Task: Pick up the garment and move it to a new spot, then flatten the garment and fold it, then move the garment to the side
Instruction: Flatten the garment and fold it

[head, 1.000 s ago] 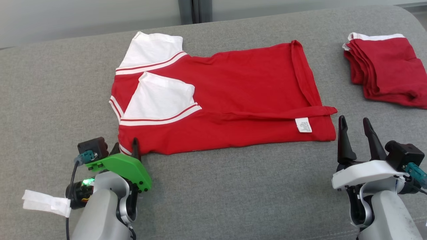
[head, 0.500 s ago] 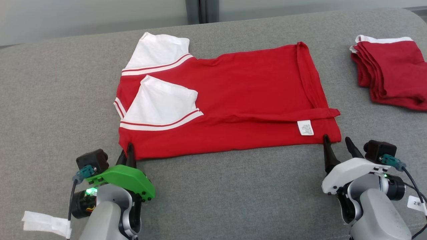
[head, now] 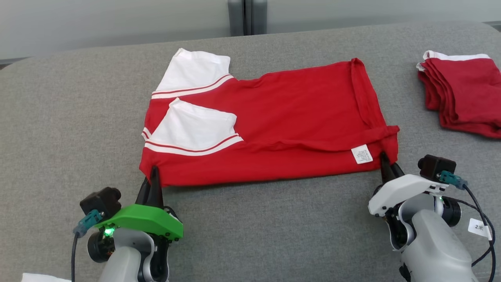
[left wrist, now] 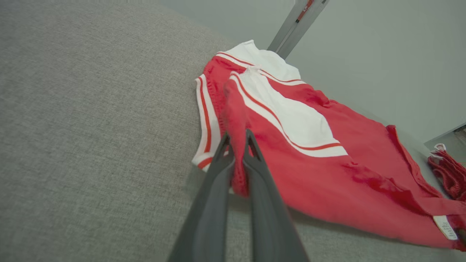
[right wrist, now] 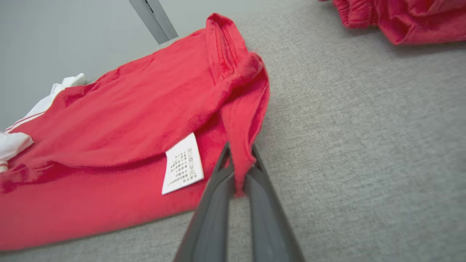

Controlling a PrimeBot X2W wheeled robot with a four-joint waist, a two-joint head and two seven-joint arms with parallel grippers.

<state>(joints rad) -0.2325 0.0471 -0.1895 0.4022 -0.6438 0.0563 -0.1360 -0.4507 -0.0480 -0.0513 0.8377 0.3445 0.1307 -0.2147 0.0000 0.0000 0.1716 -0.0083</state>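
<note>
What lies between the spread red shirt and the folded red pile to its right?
Only bare grey upholstery separates the shirt from the folded pile; the head view shows it.

A corner of the red garment (right wrist: 138, 109) was seen pinched into a raised fold between the closed dark fingers (right wrist: 214, 207) of the right gripper (right wrist: 240, 154). A white label (right wrist: 183, 164) was shown just left of them. On the grey fabric surface (right wrist: 364, 145), a pile of red cloth (right wrist: 400, 16) was seen well apart at the upper right.
</note>
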